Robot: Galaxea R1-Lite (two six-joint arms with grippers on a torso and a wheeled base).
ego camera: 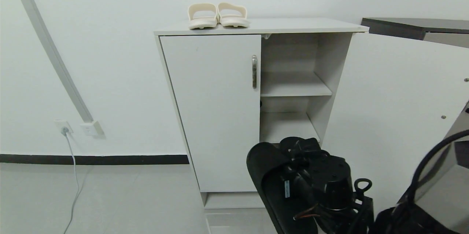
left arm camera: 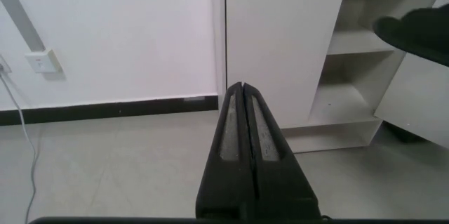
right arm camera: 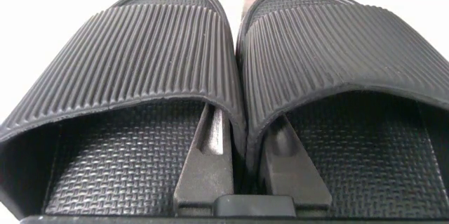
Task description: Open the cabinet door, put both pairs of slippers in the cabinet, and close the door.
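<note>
Far left of the head view: white wall [ego camera: 117, 61] w/ a grey strip [ego camera: 47, 43] running diagonally down to a small box [ego camera: 91, 128]. Just left of the box is a socket [ego camera: 63, 127]; a white cable [ego camera: 75, 179] hangs from it to the floor [ego camera: 110, 201].

L pincer [left arm camera: 242, 92]: fingers pressed flat together, nothing btwn them. It hangs over the floor, pointing toward the foot of the cabinet.

Cabinet [ego camera: 311, 25]: centre frame, white, against the wall. Cream slippers [ego camera: 218, 16] sit side by side on its top, at the left end, touching each other. L door [ego camera: 212, 116] is shut, w/ a metal handle [ego camera: 254, 71] upright at its right edge. Right of the handle the compartment is open, showing an upper shelf [ego camera: 295, 86] and a lower shelf [ego camera: 287, 128].

Black slippers [ego camera: 267, 175]: lower centre, held in the air just in front of the open compartment, not inside it. R pincer [right arm camera: 245, 120] grips them. Its wrist view shows one finger [right arm camera: 210, 161] inside each slipper under the strap, w/ the two inner side walls clamped btwn the fingers, so the pair is held side by side. In the L wrist view one black toe shows at upper right, in front of the shelves.

R door [ego camera: 395, 109]: stands wide open, right of frame. A dark-topped unit [ego camera: 417, 25] is behind it, upper right.
</note>
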